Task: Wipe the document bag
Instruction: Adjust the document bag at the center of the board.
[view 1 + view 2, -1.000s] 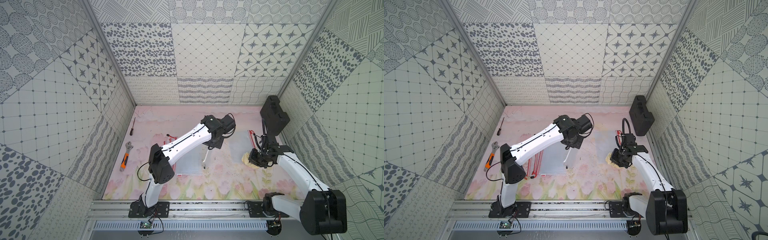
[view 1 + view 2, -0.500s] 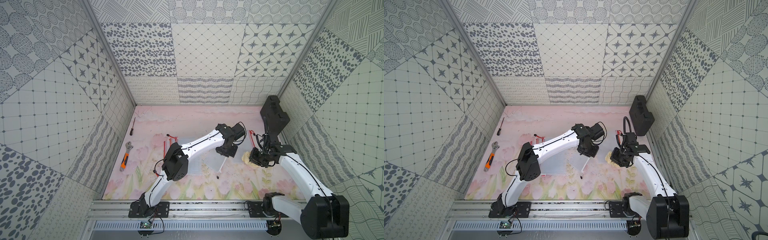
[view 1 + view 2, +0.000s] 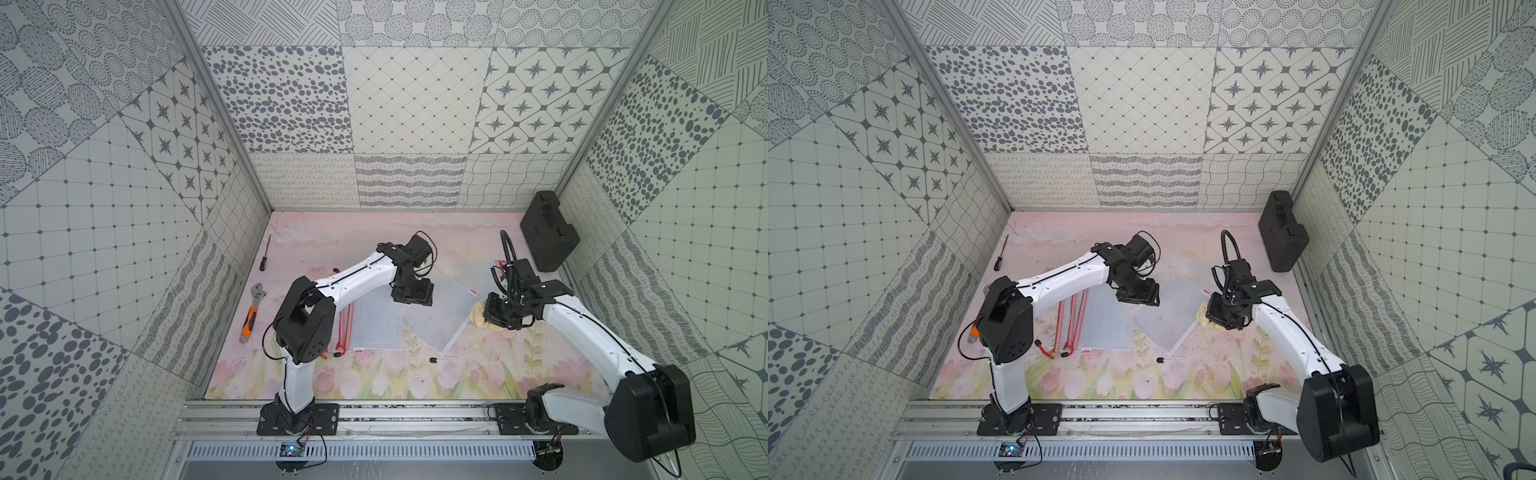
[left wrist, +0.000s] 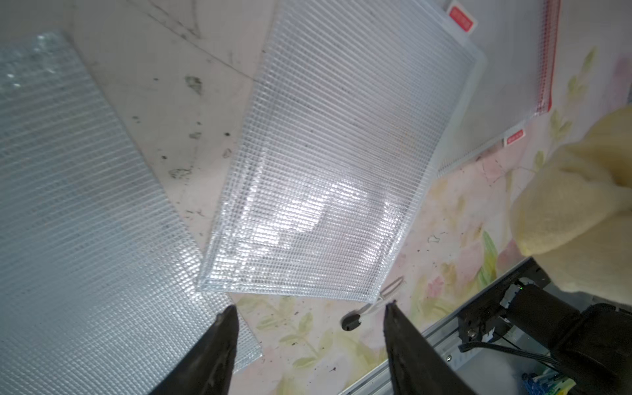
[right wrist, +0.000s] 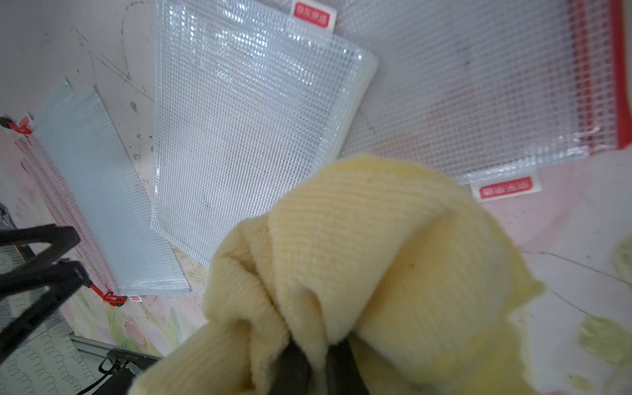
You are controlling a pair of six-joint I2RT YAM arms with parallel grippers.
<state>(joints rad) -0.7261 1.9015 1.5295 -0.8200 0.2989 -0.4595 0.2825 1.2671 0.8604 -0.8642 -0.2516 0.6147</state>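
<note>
Document bag (image 3: 440, 318) now lies released on the bench (image 3: 353, 237); left tool (image 4: 309, 306) spread empty, right tool (image 5: 318, 362) clamping yellow cloth (image 5: 376, 239). Looks light, floppy, slick: pin a corner.

right end effector (image 5: 316, 364): jaws mostly buried in yellow cloth (image 5: 376, 239) | wrench (image 3: 973, 332): left of left arm (image 3: 1059, 282) | label (image 4: 515, 138): text readable

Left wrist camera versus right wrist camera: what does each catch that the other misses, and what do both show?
Only the left wrist view shows the black zipper pull lying on the mat. Only the right wrist view shows the right fingers shut on the yellow cloth, plus red zipper pulls. Both show the middle document bag, the cloth and the open left fingers.
</note>
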